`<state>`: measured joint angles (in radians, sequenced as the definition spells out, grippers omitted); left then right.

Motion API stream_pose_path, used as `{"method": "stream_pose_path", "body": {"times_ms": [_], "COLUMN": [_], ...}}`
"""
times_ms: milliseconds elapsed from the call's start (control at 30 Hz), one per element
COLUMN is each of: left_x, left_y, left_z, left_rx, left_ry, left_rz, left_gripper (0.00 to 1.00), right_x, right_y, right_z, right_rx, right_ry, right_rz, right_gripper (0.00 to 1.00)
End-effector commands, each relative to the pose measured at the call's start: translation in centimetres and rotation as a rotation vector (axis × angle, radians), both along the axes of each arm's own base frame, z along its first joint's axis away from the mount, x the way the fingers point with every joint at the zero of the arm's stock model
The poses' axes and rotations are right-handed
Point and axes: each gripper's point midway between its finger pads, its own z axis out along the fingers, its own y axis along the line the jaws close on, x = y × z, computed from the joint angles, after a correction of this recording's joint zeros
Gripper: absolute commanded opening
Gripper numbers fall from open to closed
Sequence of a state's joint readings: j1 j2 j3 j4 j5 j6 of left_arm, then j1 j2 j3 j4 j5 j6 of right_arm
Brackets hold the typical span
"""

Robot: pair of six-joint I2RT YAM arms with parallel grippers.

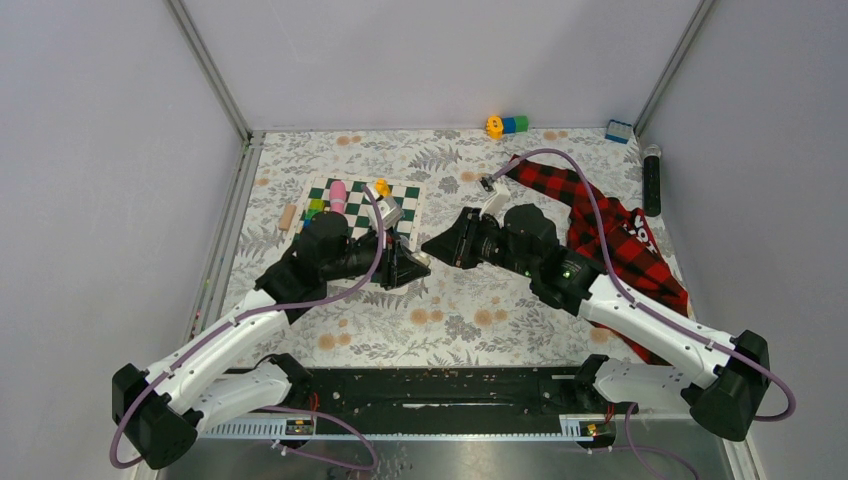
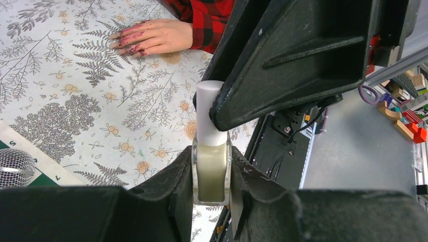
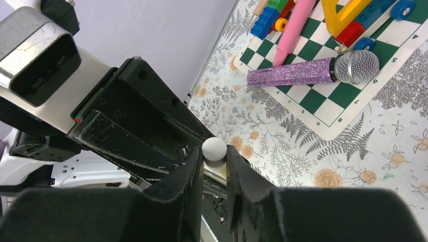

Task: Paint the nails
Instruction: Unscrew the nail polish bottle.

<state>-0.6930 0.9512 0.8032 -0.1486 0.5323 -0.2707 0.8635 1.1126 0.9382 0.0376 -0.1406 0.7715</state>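
Note:
A pale yellowish nail polish bottle [image 2: 211, 174] with a white cap [image 2: 208, 111] is held above the floral table. My left gripper [image 2: 212, 166] is shut on the glass body. My right gripper [image 3: 214, 161] is shut on the round white cap [image 3: 214, 148], facing the left gripper [image 3: 136, 126]. In the top view the two grippers meet tip to tip, left [image 1: 405, 265] and right [image 1: 437, 250]. The dummy hand [image 2: 156, 36] lies flat on the table with a red-and-black plaid sleeve [image 1: 600, 220]. Its nails [image 2: 126, 43] are smeared reddish-purple.
A green-and-white chessboard mat [image 1: 405, 200] behind the left gripper holds a glittery purple microphone [image 3: 313, 70], a pink tube [image 3: 295, 25] and toy blocks. A black cylinder [image 1: 652, 180] lies at the right wall. Blocks [image 1: 507, 125] sit at the back edge.

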Motion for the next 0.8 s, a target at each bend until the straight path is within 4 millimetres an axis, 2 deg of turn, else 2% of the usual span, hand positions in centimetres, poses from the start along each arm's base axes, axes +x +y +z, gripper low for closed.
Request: {"method": "stream_pose_path", "body": {"times_ms": [0,333,567,767], "left_x": [-1.7,-5.8,-8.7,-10.6], "left_y": [-1.2,-1.4,-0.8,-0.1], "left_z": [4.5,6.7,8.3,9.1], "left_rx": [-0.138,-0.233,-0.305,-0.339], "left_ry": [-0.100,-0.129,-0.163,-0.180], "left_rz": [-0.136,-0.369,-0.513,-0.615], "left_gripper": [0.00,0.00,0.00,0.00], "right_x": [-0.6,-2.9,-6.2,-8.4], "right_y": [1.0,1.0,1.0,1.7], "right_z": [2.8,5.0,7.7,8.2], "right_rx": [0.059,0.094,0.143,0.156], "right_ry": [-0.106,-0.252,-0.411,-0.443], "right_rz": [0.075,0.215,0.403,0.575], "right_gripper": [0.00,0.00,0.00,0.00]}}
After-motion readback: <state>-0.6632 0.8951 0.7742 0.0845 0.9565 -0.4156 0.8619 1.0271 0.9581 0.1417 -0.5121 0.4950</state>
